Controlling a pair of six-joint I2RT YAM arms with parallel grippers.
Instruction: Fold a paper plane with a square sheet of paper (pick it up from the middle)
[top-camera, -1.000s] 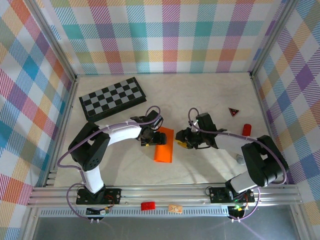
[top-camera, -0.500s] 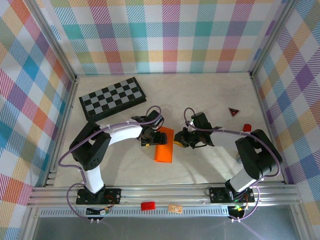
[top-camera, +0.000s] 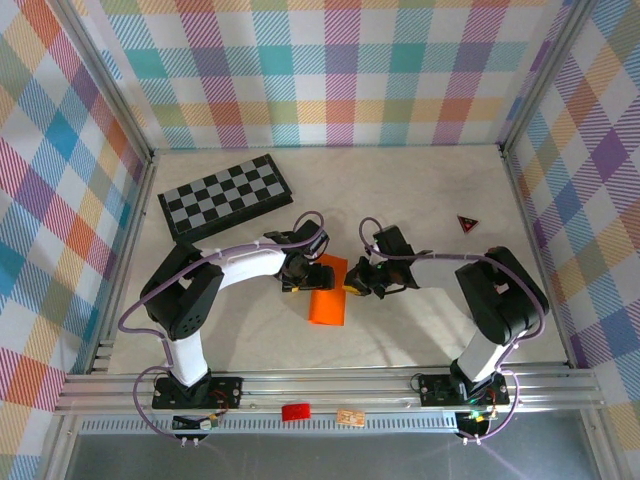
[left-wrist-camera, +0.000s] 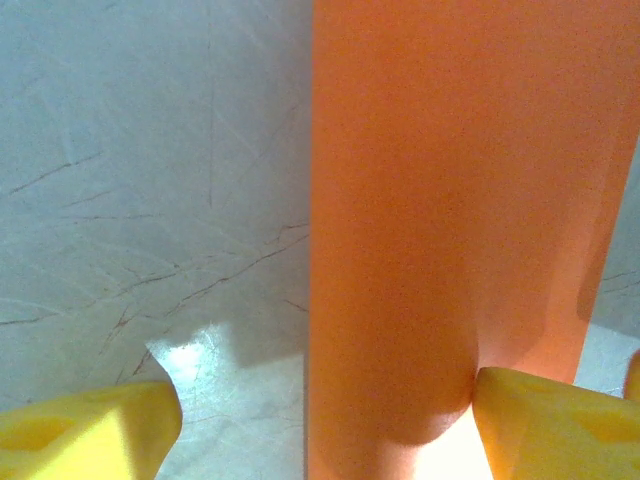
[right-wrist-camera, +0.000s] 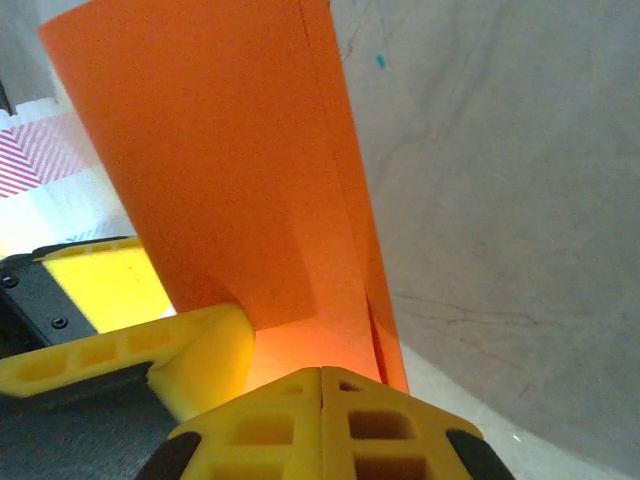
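The orange paper (top-camera: 325, 305) lies near the middle of the table (top-camera: 400, 190), a little toward 6 o'clock, as a narrow rectangle with its long edges running roughly 12 to 6.

The left gripper (top-camera: 297, 272) is at the paper's 10 o'clock corner. In the left wrist view its fingers (left-wrist-camera: 90, 435) are spread wide across the paper's (left-wrist-camera: 450, 200) long left edge, with one tip over bare table and the other at the paper's far side.

The right gripper (top-camera: 352, 280) is at the paper's 2 o'clock. In the right wrist view its fingertips (right-wrist-camera: 320, 410) are pressed together and pinch the paper's (right-wrist-camera: 220, 170) edge. That edge shows stacked layers and rises off the table.

There is bare table from the paper toward 6 o'clock as far as the metal rail (top-camera: 330, 385). There is more bare table toward 12 o'clock, up to the plaid walls (top-camera: 340, 70) that close in three sides.

A checkerboard (top-camera: 225, 195) lies at 10 o'clock, well apart from the paper. A small dark red triangle (top-camera: 467, 223) sits at 2 o'clock, near the right wall.
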